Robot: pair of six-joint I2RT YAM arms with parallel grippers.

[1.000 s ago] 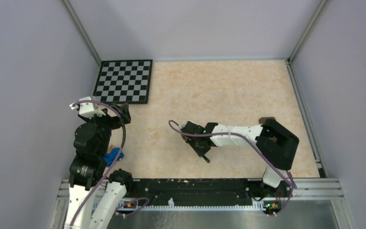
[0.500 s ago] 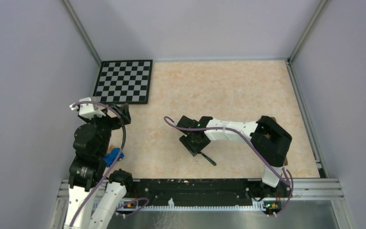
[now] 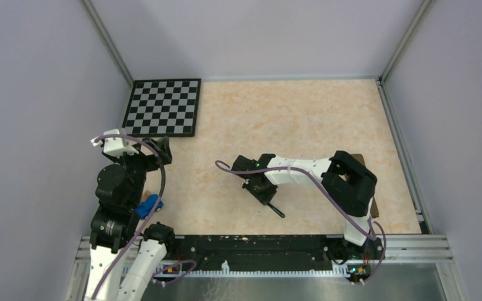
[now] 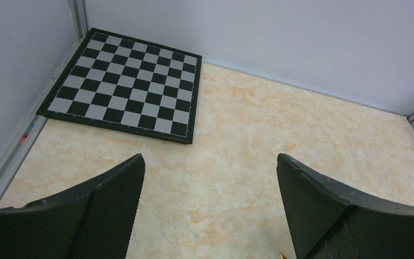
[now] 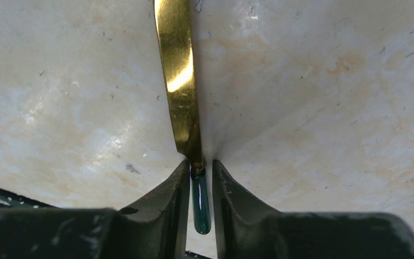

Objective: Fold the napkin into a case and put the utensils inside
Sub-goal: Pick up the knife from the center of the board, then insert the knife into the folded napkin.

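One knife (image 5: 179, 81) was pinched by the right hand (image 5: 200, 168), blade toward twelve o'clock; the left hand (image 4: 210, 162) was spread wide.

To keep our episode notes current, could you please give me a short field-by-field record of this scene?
left gripper: open, empty, over the table near the checkerboard
right gripper: low over the table, jaws narrowly flanking the knife's handle; firm grip unclear
knife: gold blade flat on the table, dark handle between the fingers
blue toy car: beside the left arm
napkin: only brown edges show around the right arm's elbow
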